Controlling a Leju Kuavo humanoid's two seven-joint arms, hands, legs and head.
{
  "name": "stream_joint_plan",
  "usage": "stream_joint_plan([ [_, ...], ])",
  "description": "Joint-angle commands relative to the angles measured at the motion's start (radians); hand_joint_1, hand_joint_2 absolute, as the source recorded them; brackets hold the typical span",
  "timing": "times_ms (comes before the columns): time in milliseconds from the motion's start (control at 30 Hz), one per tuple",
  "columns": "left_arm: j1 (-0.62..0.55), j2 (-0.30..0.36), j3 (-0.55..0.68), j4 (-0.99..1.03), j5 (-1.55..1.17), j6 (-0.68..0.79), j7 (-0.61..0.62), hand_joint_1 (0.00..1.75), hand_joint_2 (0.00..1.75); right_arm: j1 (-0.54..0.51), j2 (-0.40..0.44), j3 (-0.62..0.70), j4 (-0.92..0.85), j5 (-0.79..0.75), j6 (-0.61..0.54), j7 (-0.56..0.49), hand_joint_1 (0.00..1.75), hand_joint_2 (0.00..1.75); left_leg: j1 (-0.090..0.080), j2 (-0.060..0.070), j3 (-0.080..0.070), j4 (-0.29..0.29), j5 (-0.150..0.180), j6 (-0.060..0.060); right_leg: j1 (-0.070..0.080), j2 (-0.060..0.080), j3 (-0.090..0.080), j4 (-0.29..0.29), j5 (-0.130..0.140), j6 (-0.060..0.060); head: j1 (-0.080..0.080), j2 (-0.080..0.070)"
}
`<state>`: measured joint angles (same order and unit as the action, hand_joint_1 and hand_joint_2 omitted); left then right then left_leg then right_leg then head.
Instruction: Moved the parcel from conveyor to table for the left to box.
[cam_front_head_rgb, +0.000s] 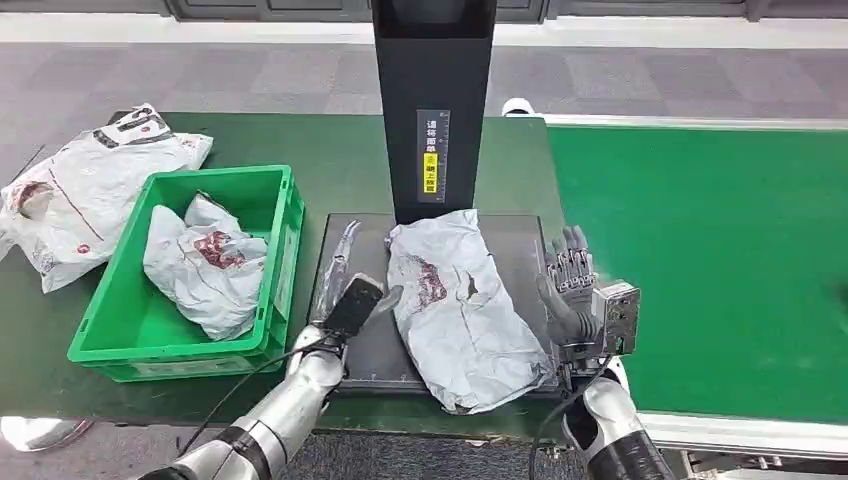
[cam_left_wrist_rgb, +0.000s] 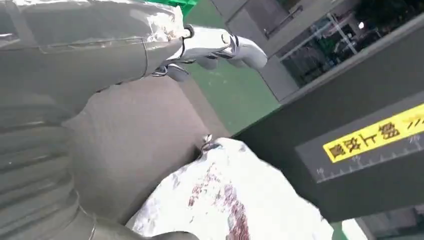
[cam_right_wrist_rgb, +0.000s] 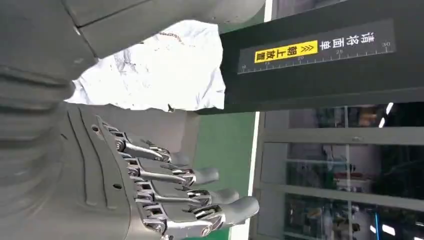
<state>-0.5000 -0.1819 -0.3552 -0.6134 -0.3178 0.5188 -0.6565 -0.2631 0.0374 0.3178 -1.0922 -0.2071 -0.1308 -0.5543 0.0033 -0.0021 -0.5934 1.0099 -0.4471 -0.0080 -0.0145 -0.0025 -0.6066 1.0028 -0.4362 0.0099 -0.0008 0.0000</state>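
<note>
Right hand (cam_front_head_rgb: 570, 290) stands upright at the right edge of the dark platform (cam_front_head_rgb: 345, 240), fingers extended and apart, holding nothing; left hand (cam_front_head_rgb: 350, 300) reaches over the platform's left part, fingers stretched forward, empty, just beside the parcel (cam_front_head_rgb: 455, 300), contact not determinable. The parcel lies across the platform's middle, its far end against the black upright column (cam_front_head_rgb: 433, 100). The right wrist view shows spread fingertips (cam_right_wrist_rgb: 240, 207); the head view shows a green crate (cam_front_head_rgb: 285, 215) holding a bag (cam_front_head_rgb: 200, 265), another bag (cam_front_head_rgb: 85, 190) at the table's left edge, and the green conveyor (cam_front_head_rgb: 700, 260).
</note>
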Motion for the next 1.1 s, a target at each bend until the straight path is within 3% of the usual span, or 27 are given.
stream_joint_plan([
  [33,-0.069,0.044,-0.19,0.164,-0.135,-0.134,0.096,0.0,1.75,-0.057,0.004,-0.079,0.114,0.0,0.002,-0.011,0.0,1.75,0.0,0.0,0.002,-0.001,0.0,0.0,0.001,0.0,0.002,-0.001,0.0,0.0,0.0,0.0],
  [167,-0.079,0.055,-0.327,0.249,-0.282,-0.372,0.158,0.0,1.75,-0.112,0.008,-0.095,0.197,0.014,0.037,0.003,0.0,1.75,0.0,0.001,0.003,-0.002,0.0,0.0,0.0,0.001,0.003,-0.002,0.0,0.0,0.0,0.0],
  [300,-0.103,0.056,-0.418,0.296,-0.412,-0.374,0.239,0.0,1.75,-0.149,0.015,-0.116,0.263,-0.001,0.054,0.011,0.0,1.75,0.0,0.003,0.003,-0.002,0.0,0.0,0.0,0.003,0.002,-0.002,0.001,-0.001,0.0,0.0],
  [333,-0.103,0.053,-0.398,0.298,-0.401,-0.383,0.233,1.75,1.75,-0.14,0.012,-0.119,0.256,0.005,0.047,0.009,0.0,1.75,0.0,0.002,0.002,-0.001,0.0,0.0,0.0,0.002,0.002,-0.001,0.0,0.0,0.0,0.0],
  [500,-0.105,0.05,-0.289,0.256,-0.369,-0.252,0.217,1.75,1.75,-0.082,0.018,-0.139,0.191,0.014,0.038,0.022,0.0,1.75,0.0,-0.004,0.006,-0.002,0.001,0.001,0.0,-0.006,0.009,-0.003,0.0,0.001,0.0,0.0],
  [700,-0.144,0.05,-0.137,0.162,-0.33,-0.054,0.212,1.75,1.75,-0.055,0.037,-0.157,0.164,0.035,0.003,0.018,0.0,1.75,0.001,-0.001,0.004,-0.002,0.001,0.001,0.001,-0.004,0.006,-0.002,0.001,-0.001,0.0,0.0],
  [800,-0.169,0.089,-0.066,0.037,-0.342,0.045,0.191,1.75,1.75,-0.039,0.044,-0.163,0.137,0.057,-0.006,0.025,0.0,1.75,0.001,-0.004,0.003,0.001,0.001,0.0,0.001,-0.006,0.004,0.0,0.001,-0.001,0.0,0.0],
  [900,-0.177,0.111,-0.05,-0.024,-0.359,0.022,0.221,1.75,1.75,-0.032,0.044,-0.168,0.129,0.059,-0.002,0.029,0.0,1.75,0.002,-0.003,0.001,0.001,0.002,-0.001,0.002,-0.005,0.003,0.001,0.001,-0.001,0.0,0.0],
  [967,-0.185,0.13,-0.039,-0.054,-0.442,0.164,0.279,1.75,1.75,-0.028,0.045,-0.175,0.124,0.061,-0.002,0.029,0.0,1.75,0.001,-0.002,0.003,0.0,0.002,-0.001,0.002,-0.004,0.004,0.0,0.001,-0.001,0.0,0.0],
  [1000,-0.196,0.139,-0.03,-0.068,-0.459,0.167,0.308,1.75,1.75,-0.026,0.046,-0.178,0.12,0.06,0.0,0.029,0.0,1.75,0.0,-0.002,0.003,0.0,0.001,-0.001,0.001,-0.004,0.004,0.001,0.0,-0.001,0.0,0.0],
  [1033,-0.186,0.158,0.062,-0.179,-0.598,0.179,0.405,1.75,1.75,-0.023,0.047,-0.186,0.111,0.067,-0.013,0.026,0.0,1.75,0.001,-0.001,0.003,0.0,0.001,-0.001,0.002,-0.003,0.004,0.0,0.001,-0.001,0.0,0.0],
  [1100,-0.214,0.186,0.117,-0.201,-0.633,0.171,0.412,1.75,1.75,-0.024,0.045,-0.19,0.111,0.067,-0.009,0.026,0.0,1.75,0.002,-0.001,0.0,0.002,0.001,-0.001,0.002,-0.003,0.002,0.002,0.001,-0.001,0.0,0.0],
])
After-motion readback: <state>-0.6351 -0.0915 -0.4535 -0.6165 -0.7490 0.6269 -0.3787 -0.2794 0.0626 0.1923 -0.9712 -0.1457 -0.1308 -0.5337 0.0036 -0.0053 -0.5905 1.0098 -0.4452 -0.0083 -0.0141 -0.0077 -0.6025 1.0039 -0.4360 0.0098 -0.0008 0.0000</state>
